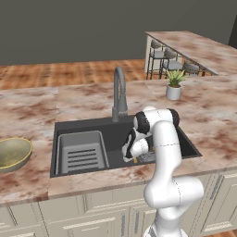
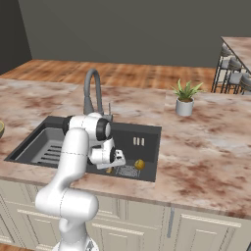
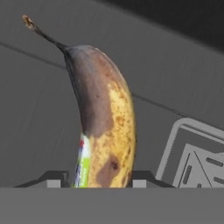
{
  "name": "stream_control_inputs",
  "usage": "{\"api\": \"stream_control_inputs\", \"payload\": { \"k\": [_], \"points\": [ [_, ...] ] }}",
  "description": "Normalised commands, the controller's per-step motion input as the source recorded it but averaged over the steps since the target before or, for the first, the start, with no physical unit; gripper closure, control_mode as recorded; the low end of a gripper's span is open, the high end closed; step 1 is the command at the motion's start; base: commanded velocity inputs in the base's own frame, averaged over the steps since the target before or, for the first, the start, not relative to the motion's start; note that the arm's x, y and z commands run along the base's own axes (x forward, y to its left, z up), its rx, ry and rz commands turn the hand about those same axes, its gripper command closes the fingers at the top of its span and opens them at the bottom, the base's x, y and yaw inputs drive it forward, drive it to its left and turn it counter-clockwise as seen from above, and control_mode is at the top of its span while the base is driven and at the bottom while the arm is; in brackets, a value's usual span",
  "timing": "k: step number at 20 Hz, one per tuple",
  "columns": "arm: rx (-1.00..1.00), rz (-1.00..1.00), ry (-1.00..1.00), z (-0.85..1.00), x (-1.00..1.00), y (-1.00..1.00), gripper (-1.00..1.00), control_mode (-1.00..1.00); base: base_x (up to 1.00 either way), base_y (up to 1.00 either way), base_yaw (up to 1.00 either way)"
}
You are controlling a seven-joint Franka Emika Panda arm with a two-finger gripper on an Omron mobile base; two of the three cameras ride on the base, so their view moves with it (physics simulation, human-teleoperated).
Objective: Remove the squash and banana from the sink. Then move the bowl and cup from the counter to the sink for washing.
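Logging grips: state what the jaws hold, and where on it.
Banana sits between the jaws at its lower end; whether they have clamped it cannot be told.

- You see the sink (image 1: 194, 147) set in the marbled counter (image 1: 88, 99), its ribbed tray (image 1: 81, 152) in the left half.
- The arm reaches down into the right half; a yellow bit (image 1: 135, 160) shows under the hand.
- The bowl (image 1: 13, 153) sits left of the sink.
- A potted plant (image 1: 174, 86) stands behind.

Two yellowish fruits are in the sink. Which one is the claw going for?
The banana: long, curved and brown-blotched, it sits right between the gripper's fingertips. The small round squash lies apart, off to the side.
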Motion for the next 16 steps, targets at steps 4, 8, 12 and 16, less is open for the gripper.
{"api": "stream_control_inputs", "payload": {
  "k": [4,8,12,16],
  "points": [
    [0.00,0.00,0.02,-0.08,0.01,-0.15,1.00,-1.00,0.00,0.00,0.00],
    [0.00,0.00,0.01,-0.04,0.04,-0.15,1.00,-1.00,0.00,0.00,0.00],
    [0.04,0.00,0.02,0.03,0.06,-0.17,1.00,-1.00,0.00,0.00,0.00],
    [0.07,0.00,0.01,0.08,0.03,-0.17,1.00,-1.00,0.00,0.00,0.00]
  ]
}}
